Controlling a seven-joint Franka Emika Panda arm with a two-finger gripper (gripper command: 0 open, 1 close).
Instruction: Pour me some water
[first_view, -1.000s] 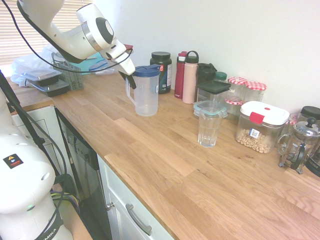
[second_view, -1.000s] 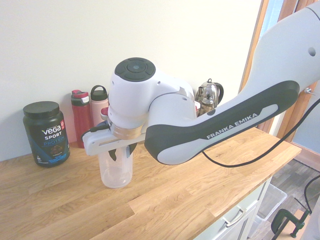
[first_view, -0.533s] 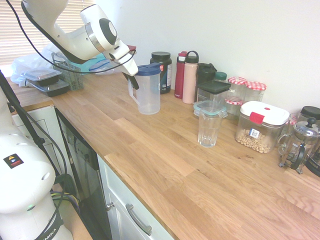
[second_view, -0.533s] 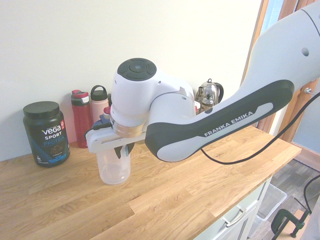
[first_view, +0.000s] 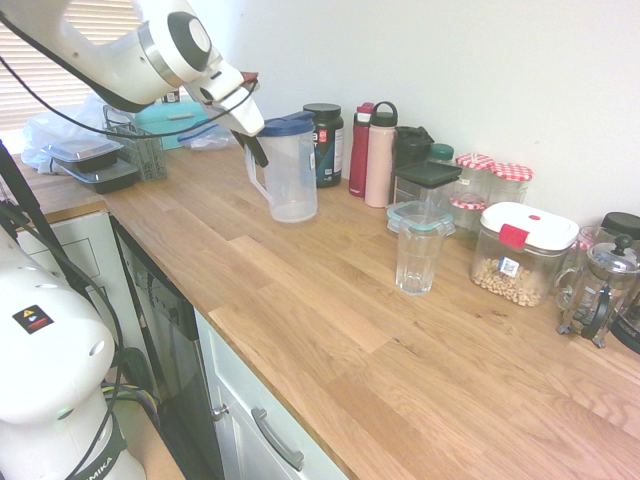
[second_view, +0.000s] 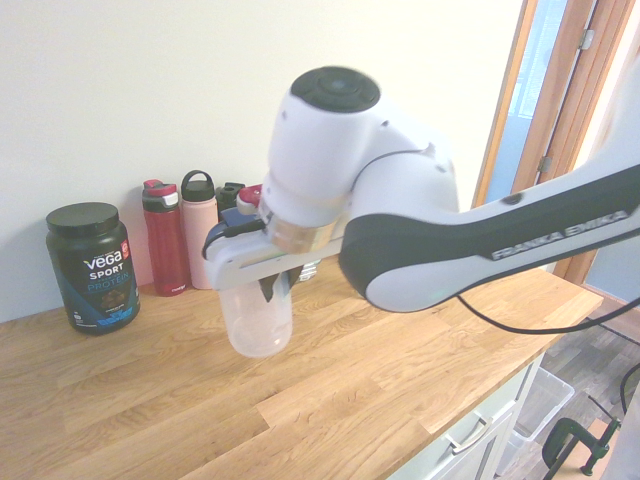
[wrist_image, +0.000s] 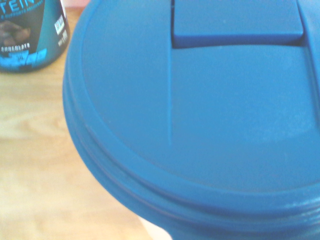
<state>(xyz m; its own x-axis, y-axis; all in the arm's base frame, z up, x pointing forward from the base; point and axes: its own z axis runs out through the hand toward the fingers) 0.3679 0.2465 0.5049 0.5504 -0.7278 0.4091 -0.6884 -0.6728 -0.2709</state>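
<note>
**Pitcher off the bench, held by its handle**

The gripper (first_view: 256, 150) is clamped on the handle of the clear plastic pitcher (first_view: 291, 170), which hangs just above the bench (first_view: 330, 330) near its back edge, in front of the black protein tub (first_view: 324, 143) and the red bottle (first_view: 360, 150). In the second exterior view the pitcher's base shows clear of the wood. Gripping the handle, not the body, probably leaves the spout side free and gives the wrist a lever for tipping.

The pitcher's long axis is close to upright, leaning only slightly, with the blue lid (wrist_image: 200, 115) on top. In the wrist view the lid fills the picture and its flap looks closed flat. The handle points toward the arm and the bench's front edge; the opposite side faces the wall. Whether there is water inside I cannot tell; the walls look clear and empty.

The empty drinking glass (first_view: 418, 255) stands upright well apart from the pitcher, further along the bench beside the lidded cereal container (first_view: 524, 250), so the carry across seems to be the step in hand, with pouring not yet begun.
</note>
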